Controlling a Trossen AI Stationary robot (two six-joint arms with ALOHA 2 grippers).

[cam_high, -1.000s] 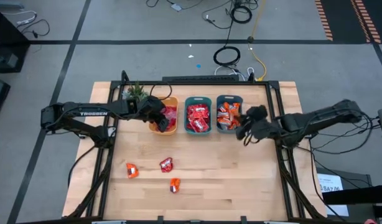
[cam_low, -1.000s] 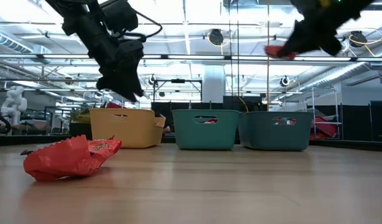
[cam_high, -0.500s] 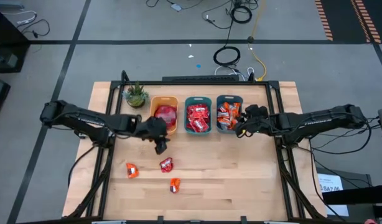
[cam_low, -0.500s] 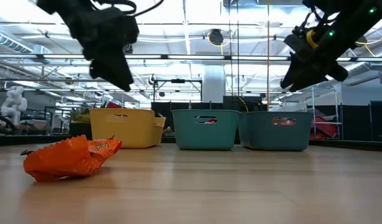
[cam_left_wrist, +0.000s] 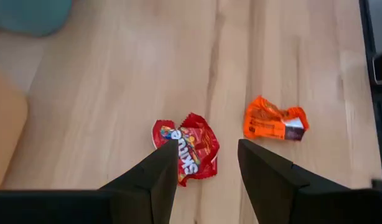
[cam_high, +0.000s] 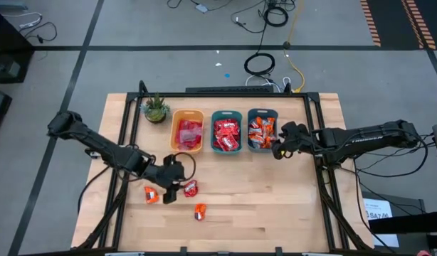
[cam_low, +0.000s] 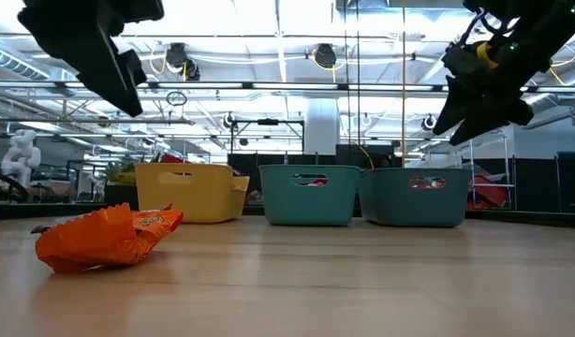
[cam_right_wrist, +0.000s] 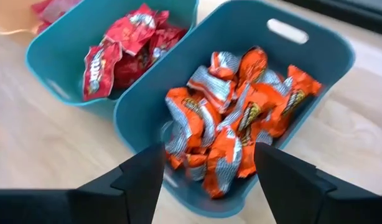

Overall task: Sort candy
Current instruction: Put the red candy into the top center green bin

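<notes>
While overhead hides it, wrist views show left end effector [cam_left_wrist: 203, 165] and right end effector [cam_right_wrist: 206, 168] spread, empty.

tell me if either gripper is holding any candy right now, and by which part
Nothing is held. The left gripper is open above the red candy packet on the table, and the right gripper is open and empty over the bin of orange candy.

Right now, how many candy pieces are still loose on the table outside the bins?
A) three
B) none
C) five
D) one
A: the high view shows an orange piece, a red packet and another orange piece lying on the bare wood, with the left gripper over them.
</notes>
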